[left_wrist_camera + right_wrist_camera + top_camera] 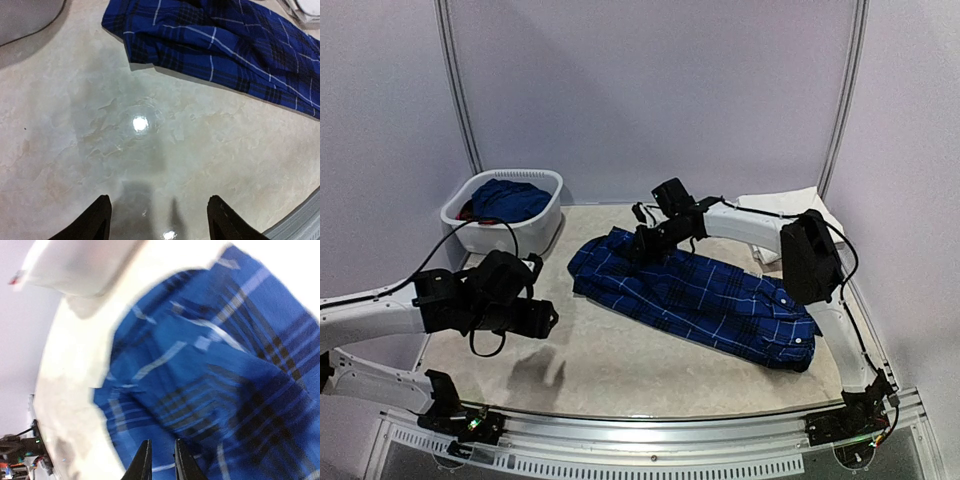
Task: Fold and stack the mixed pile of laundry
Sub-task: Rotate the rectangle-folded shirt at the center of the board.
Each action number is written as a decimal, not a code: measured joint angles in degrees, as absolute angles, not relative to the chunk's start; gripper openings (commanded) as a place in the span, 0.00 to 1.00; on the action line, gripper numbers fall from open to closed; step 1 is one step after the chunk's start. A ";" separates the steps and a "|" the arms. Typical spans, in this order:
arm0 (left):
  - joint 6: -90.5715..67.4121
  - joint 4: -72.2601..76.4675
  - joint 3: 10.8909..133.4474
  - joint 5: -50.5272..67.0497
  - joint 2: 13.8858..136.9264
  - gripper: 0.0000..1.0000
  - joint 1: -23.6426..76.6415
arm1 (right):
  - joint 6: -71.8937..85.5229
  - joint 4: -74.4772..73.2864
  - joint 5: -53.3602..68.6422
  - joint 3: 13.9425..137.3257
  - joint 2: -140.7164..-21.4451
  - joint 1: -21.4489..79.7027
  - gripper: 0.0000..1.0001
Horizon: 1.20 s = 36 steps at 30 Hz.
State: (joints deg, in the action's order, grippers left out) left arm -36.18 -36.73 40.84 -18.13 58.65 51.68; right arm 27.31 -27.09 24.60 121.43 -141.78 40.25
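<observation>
The navy plaid shirt lies spread across the middle of the table. My right gripper hangs over its far left end. In the right wrist view its jaws stand almost together above the blurred shirt, and no cloth shows between them. My left gripper is open over bare table near the front left, apart from the shirt's edge. A solid blue piece with a bit of red fills the basket. White cloth lies at the back right.
The white oval basket stands at the back left corner; its wall shows in the left wrist view. The left arm's own cable loops up in front of the basket. The metal table rim is along the front.
</observation>
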 measured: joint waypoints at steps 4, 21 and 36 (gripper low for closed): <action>-36.99 -30.39 37.89 -15.33 61.10 0.64 51.51 | 25.78 -28.27 24.49 120.16 -134.65 40.49 0.18; -42.83 0.64 35.11 -8.36 83.57 0.61 51.44 | 23.29 -24.45 6.26 88.55 -101.21 40.25 0.22; -49.34 11.42 44.36 -9.45 99.96 0.53 51.03 | 23.97 -25.06 -4.91 72.29 -85.93 40.05 0.23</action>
State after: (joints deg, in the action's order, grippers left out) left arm -49.34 11.42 44.36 -9.45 99.96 51.03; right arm 23.97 -25.06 -4.91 72.29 -85.93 40.05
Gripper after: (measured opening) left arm 0.535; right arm 0.224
